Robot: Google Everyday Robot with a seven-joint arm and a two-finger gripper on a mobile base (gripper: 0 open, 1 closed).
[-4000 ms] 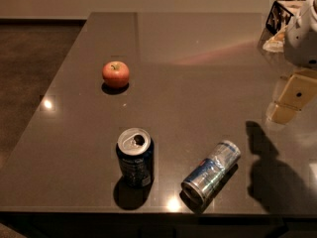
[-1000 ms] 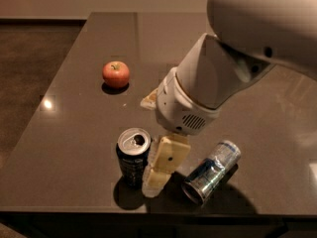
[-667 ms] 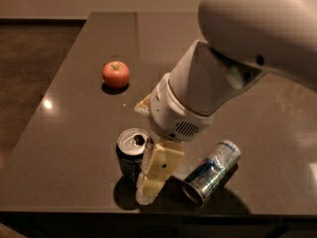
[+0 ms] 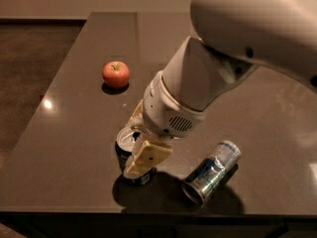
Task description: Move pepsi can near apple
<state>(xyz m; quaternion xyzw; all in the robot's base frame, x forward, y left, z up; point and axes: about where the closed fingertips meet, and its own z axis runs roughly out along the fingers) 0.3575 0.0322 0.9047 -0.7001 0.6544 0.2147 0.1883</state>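
Note:
The pepsi can (image 4: 122,153) stands upright near the table's front edge, dark blue with an open silver top. My gripper (image 4: 133,148) is down on the can, its cream-coloured end covering the can's right front side. The white arm (image 4: 198,83) reaches in from the upper right. The red-orange apple (image 4: 116,74) sits apart on the table, farther back and slightly left of the can.
A slimmer silver-and-blue can (image 4: 210,171) lies on its side to the right of the pepsi can, close to the front edge. The dark table (image 4: 69,113) ends at the left beside brown floor. The arm's shadow falls around the can.
The gripper has moved left and down onto the pepsi can, now overlapping it. The can, the apple and the lying can have stayed in place.

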